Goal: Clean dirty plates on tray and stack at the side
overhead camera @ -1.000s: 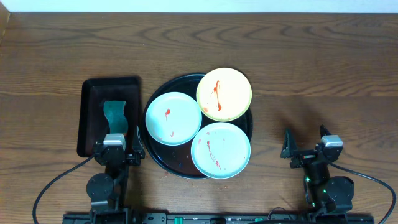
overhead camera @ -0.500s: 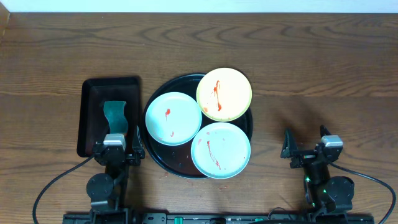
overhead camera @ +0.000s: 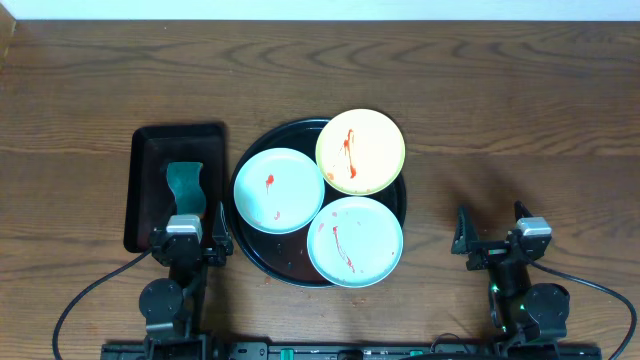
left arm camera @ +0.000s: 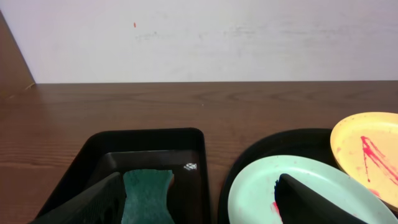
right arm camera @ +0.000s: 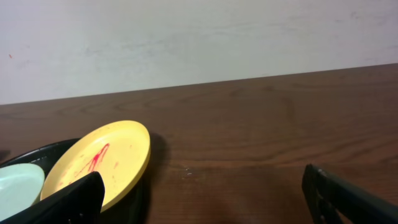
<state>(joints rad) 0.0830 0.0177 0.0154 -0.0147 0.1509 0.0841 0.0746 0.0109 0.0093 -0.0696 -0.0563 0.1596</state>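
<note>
We see a dark brown wooden tabletop [overhead camera: 500, 100] that runs back to a plain white wall [left arm camera: 249, 37]. Near its middle sits the large round black tray with a raised rim [overhead camera: 290, 265], and just to its left lies a smaller rectangular black tray [overhead camera: 150, 160]. All three small round plates are on the round tray, touching one another, each marked with red sauce. The pale yellow plate [overhead camera: 360, 151] sits at the far right, tilted and overhanging the rim. One pale mint-blue plate [overhead camera: 279, 190] is at the left. The other mint-blue plate [overhead camera: 355, 241] is at the near right, reaching past the rim. The left end effector [overhead camera: 188, 222] is at the near end of the rectangular tray, its fingers spread wide and gripping nothing. The right end effector [overhead camera: 490, 228] is over bare wood, well apart from the round tray, spread even wider and holding nothing. A teal waisted sponge [overhead camera: 184, 187] lies in the rectangular tray, just beyond the left fingers.
</note>
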